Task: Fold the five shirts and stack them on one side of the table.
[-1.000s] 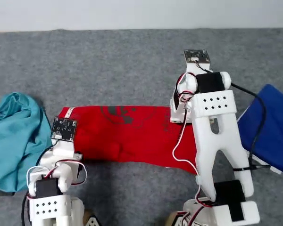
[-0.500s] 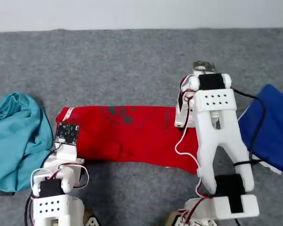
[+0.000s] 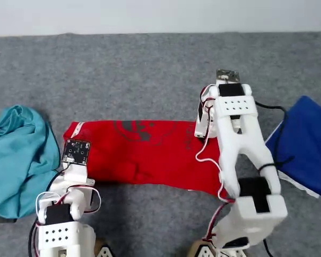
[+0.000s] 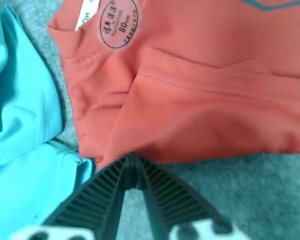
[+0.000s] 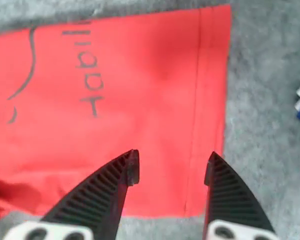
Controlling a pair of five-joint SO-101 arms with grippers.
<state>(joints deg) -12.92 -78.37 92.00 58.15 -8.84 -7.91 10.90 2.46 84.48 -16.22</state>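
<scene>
Bright, even light here, soft and coming from above. Just ahead of the left gripper [image 4: 132,167], a thin shadow hugs the red shirt's [image 4: 200,100] edge on the table [image 4: 240,200]. Beside the right gripper [image 5: 172,167], a dim patch darkens the shirt's folds.

The table [image 3: 150,69] has a grey, felt-like surface. Three garments lie directly on it.

1. A red shirt [image 3: 144,152] lies flat across the middle as a long folded band. Its dark print faces up, and its collar end with a white label points toward the left side.
2. A teal shirt [image 3: 16,155] lies crumpled at the left edge, just beside the red shirt's collar end.
3. A blue shirt [image 3: 307,144] lies folded at the right edge, near the red shirt's hem end.
</scene>
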